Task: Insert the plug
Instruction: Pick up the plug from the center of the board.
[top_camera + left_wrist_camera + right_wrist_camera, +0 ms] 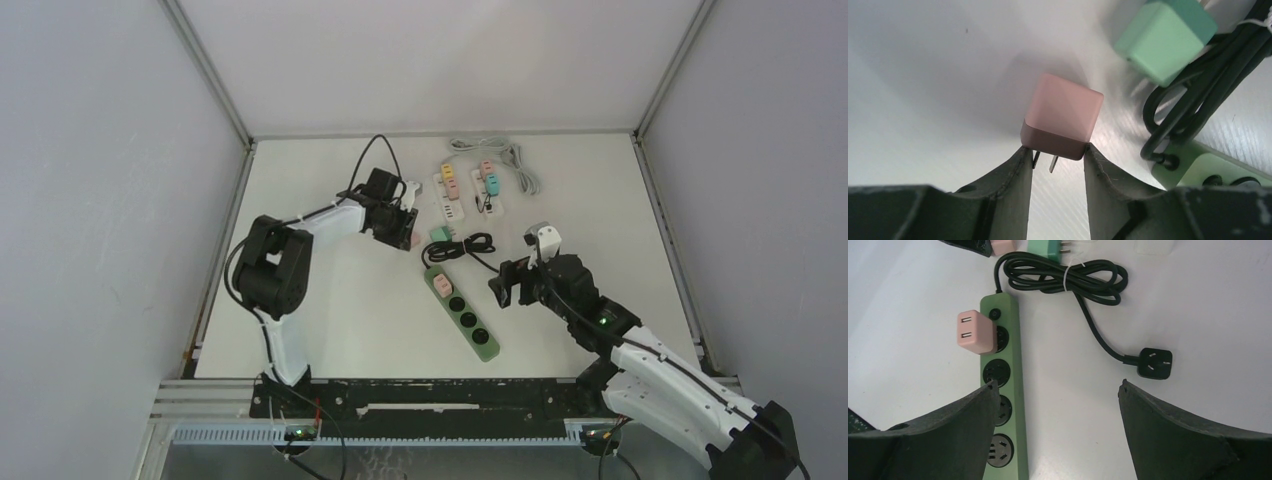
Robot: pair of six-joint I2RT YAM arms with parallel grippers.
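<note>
My left gripper (1055, 160) is down at the table (923, 75), its two fingers narrowed around a pink plug (1063, 112). Each fingertip touches one side of the plug at its pronged end, and the two metal prongs point back into the gap between my fingers. The plug is a small cube held just above the white surface, so I have it pinched and slightly lifted. Just beside it, further out, lies a green plug (1165, 37) against a bundle of black cord (1193, 100).

My right gripper (1058, 385) hangs to the right of the green power strip (1018, 370) with its fingers spread wide and nothing between them. The strip lies flat on the table and a pink charger (973, 332) is seated in the socket nearest its cord end; the other sockets along it stand bare. The cord's black plug (1155, 362) rests on the table to the right of the strip, apart from it
</note>
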